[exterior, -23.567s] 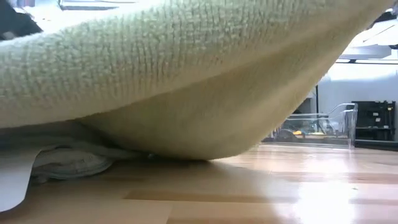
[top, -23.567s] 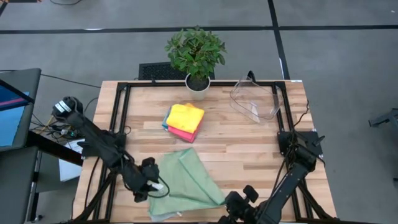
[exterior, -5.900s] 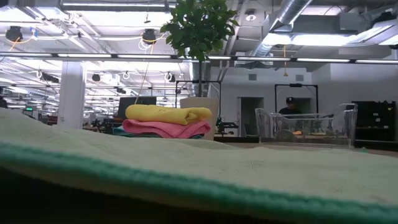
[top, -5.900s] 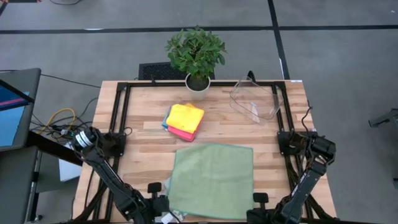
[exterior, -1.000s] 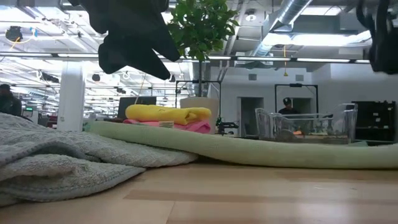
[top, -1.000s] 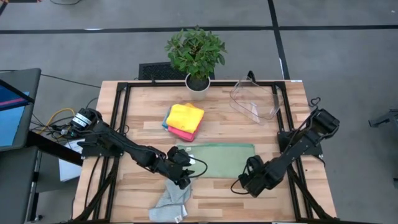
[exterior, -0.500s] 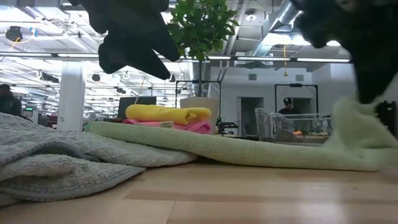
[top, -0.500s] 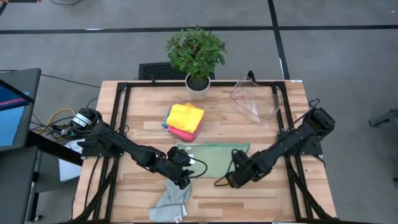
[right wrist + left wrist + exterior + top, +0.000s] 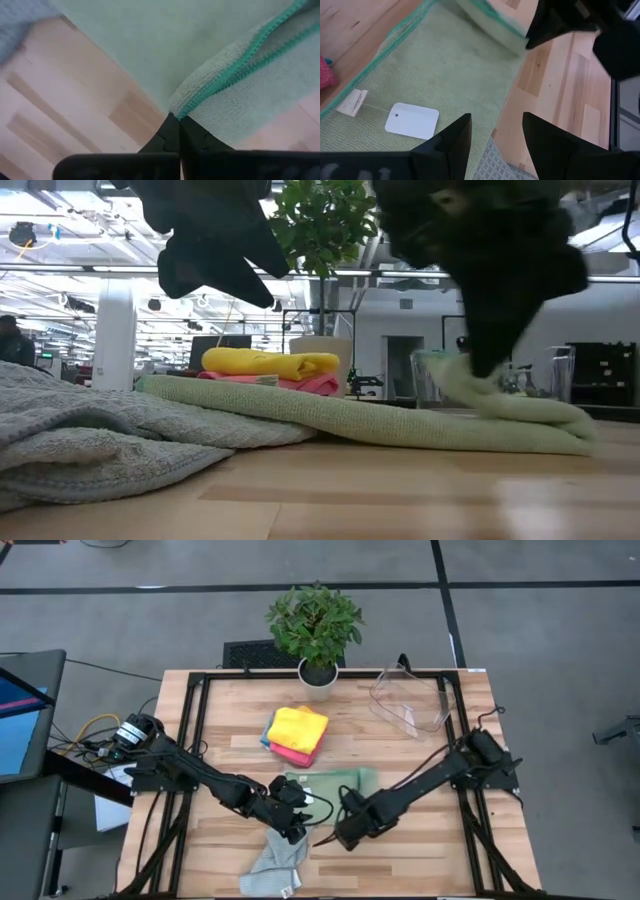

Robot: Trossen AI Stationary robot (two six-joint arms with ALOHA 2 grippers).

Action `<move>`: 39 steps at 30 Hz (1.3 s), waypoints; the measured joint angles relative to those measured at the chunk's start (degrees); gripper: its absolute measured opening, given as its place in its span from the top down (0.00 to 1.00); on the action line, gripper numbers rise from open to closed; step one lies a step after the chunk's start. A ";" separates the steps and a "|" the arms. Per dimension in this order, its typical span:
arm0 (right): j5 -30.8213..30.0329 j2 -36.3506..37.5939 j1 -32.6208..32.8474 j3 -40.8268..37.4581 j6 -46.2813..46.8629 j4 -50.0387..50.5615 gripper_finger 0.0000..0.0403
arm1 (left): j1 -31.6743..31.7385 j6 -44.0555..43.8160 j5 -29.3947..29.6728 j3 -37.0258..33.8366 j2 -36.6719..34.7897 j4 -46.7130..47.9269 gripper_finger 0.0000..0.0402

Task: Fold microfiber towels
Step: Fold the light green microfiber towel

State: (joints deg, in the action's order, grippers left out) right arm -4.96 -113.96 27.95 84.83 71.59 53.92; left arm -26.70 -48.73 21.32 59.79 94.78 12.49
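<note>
I am pinching the teal-stitched edge of the soft sage green microfiber towel [image 9: 330, 788] with my right gripper [image 9: 345, 830], fingers pressed tight together on the hem; in the right wrist view the doubled edge [image 9: 235, 80] is sitting right at my fingertips. In the high view that gripper is lying in the lower middle of the frame, with the towel's right part lifted and folded over toward the left, so the cloth is showing as a short, bunched strip just below the centre of the pale wooden table [image 9: 420, 755].

My left gripper [image 9: 293, 827] is hovering just left of the right one, over the towel's left end, its fingers [image 9: 451, 145] standing apart with nothing between them. The left wrist view is showing a white tag [image 9: 413, 120] lying on the green cloth beneath it.

A crumpled grey-blue towel [image 9: 274, 865] is lying at the lower edge of the frame, below both grippers. A folded stack of yellow, pink and blue towels [image 9: 297, 734] is resting above centre. A clear plastic bin [image 9: 410, 700] is sitting at the upper right, and a potted green plant [image 9: 315, 635] at the top middle.
</note>
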 joint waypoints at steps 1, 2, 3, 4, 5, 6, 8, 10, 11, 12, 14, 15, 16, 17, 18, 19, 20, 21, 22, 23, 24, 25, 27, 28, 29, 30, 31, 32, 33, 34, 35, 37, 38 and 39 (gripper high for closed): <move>-0.11 -0.73 -0.37 1.04 -0.91 -0.02 0.97 | 0.00 0.00 -0.07 0.00 0.00 0.02 0.58; -0.32 -1.24 -0.79 1.89 -1.79 0.34 0.97 | 0.00 -0.01 -0.18 0.00 0.00 0.01 0.58; -0.81 -1.63 -1.10 2.82 -2.62 1.15 0.97 | 0.00 -0.02 -0.32 0.00 0.00 -0.02 0.58; -1.24 -1.72 -1.45 3.59 -3.29 1.33 0.97 | 0.00 -0.02 -0.37 0.02 0.00 -0.04 0.58; -1.56 -1.72 -1.89 4.15 -3.85 1.15 0.97 | 0.00 -0.04 -0.45 0.02 0.00 0.01 0.58; -1.85 -1.70 -2.29 4.38 -4.16 0.75 0.96 | 0.00 -0.06 -0.57 0.02 0.00 0.02 0.58; -2.31 -1.70 -2.93 4.44 -4.53 0.91 0.96 | 0.00 -0.07 -0.58 0.02 0.00 0.01 0.58; -2.26 -1.70 -3.25 4.46 -4.60 0.55 0.96 | 0.00 -0.15 -0.57 0.02 0.00 0.02 0.58; -2.23 -1.70 -3.21 4.46 -4.59 0.26 0.96 | 0.00 -0.15 -0.57 0.02 0.00 0.02 0.58; -2.00 -1.70 -3.07 4.46 -4.58 -0.25 0.96 | 0.00 -0.11 -0.59 0.02 0.00 0.02 0.58; -1.98 -1.70 -2.83 4.46 -4.60 -1.54 0.96 | 0.00 -0.10 -0.52 0.02 0.00 0.02 0.58; -1.95 -1.70 -2.81 4.46 -4.60 -2.13 0.96 | 0.00 -0.08 -0.50 0.02 0.00 0.02 0.58; -1.85 -1.70 -2.79 4.46 -4.62 -2.57 0.96 | 0.00 -0.07 -0.50 0.02 0.00 0.02 0.58; -1.87 -1.70 -2.63 4.46 -4.59 -2.95 0.96 | 0.00 -0.07 -0.45 0.02 0.00 0.02 0.58; -1.97 -1.70 -2.44 4.46 -4.58 -3.44 0.96 | 0.00 -0.06 -0.32 0.02 0.00 0.02 0.58; -2.28 -1.70 -2.29 4.46 -4.57 -3.92 0.96 | 0.00 -0.04 -0.27 0.02 0.00 0.02 0.58; -2.73 -1.70 -2.12 4.46 -4.57 -4.00 0.96 | 0.00 -0.04 -0.24 0.02 0.00 0.02 0.58; -3.02 -1.70 -2.05 4.42 -4.43 -3.95 0.96 | 0.00 -0.04 -0.20 0.02 0.00 0.03 0.58; -3.50 -1.70 -2.07 4.10 -4.26 -4.48 0.96 | 0.00 -0.02 -0.16 0.02 0.00 0.02 0.58; -3.57 -1.70 -2.09 3.71 -4.26 -5.20 0.96 | 0.00 -0.02 -0.15 0.02 0.00 0.02 0.58; -3.53 -1.70 -2.11 3.38 -4.34 -5.73 0.95 | 0.00 -0.02 -0.15 0.02 0.00 0.02 0.58; -3.10 -1.70 -2.21 3.06 -4.66 -6.48 0.95 | 0.00 -0.02 -0.15 0.02 0.00 0.02 0.58; -2.61 -1.70 -2.27 2.66 -4.98 -8.60 0.94 | 0.00 0.02 -0.15 0.02 0.00 0.04 0.58; -2.61 -1.70 -2.27 2.16 -4.96 -9.79 0.94 | 0.00 0.17 -0.15 0.02 0.00 0.03 0.58; -2.68 -1.70 -2.23 1.66 -5.01 -10.87 0.93 | 0.00 0.20 -0.13 0.02 0.00 0.03 0.58; -2.94 -1.70 -2.20 1.38 -5.05 -11.37 0.93 | 0.00 0.22 -0.13 0.02 0.00 0.02 0.58; -3.53 -1.70 -2.15 1.36 -5.11 -11.38 0.92 | 0.00 0.22 -0.13 0.02 0.00 0.03 0.58; -4.05 -1.70 -2.20 1.38 -5.17 -11.59 0.90 | 0.00 0.22 -0.12 0.02 0.00 0.04 0.58; -4.08 -1.68 -2.48 1.42 -5.28 -11.72 0.89 | 0.00 0.22 -0.10 0.02 0.00 0.03 0.58; -3.95 -1.68 -2.76 1.41 -5.57 -11.65 0.87 | 0.00 0.24 -0.09 0.02 0.00 0.03 0.58; -3.56 -1.68 -2.98 1.40 -5.65 -11.55 0.85 | 0.00 0.22 -0.08 0.02 0.00 0.03 0.58; -2.71 -1.68 -3.26 1.40 -6.00 -11.99 0.80 | 0.01 0.23 -0.07 0.02 0.00 0.04 0.58; -2.58 -1.68 -3.38 1.40 -6.09 -12.22 0.77 | 0.02 0.22 -0.05 0.02 0.00 0.04 0.58; -2.52 -1.68 -3.32 1.40 -6.07 -12.37 0.74 | 0.02 0.22 -0.04 0.02 0.00 0.04 0.58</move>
State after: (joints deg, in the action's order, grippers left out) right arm -7.48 -115.63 24.64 86.24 65.52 41.55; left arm -26.68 -48.51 21.28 59.81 94.78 12.53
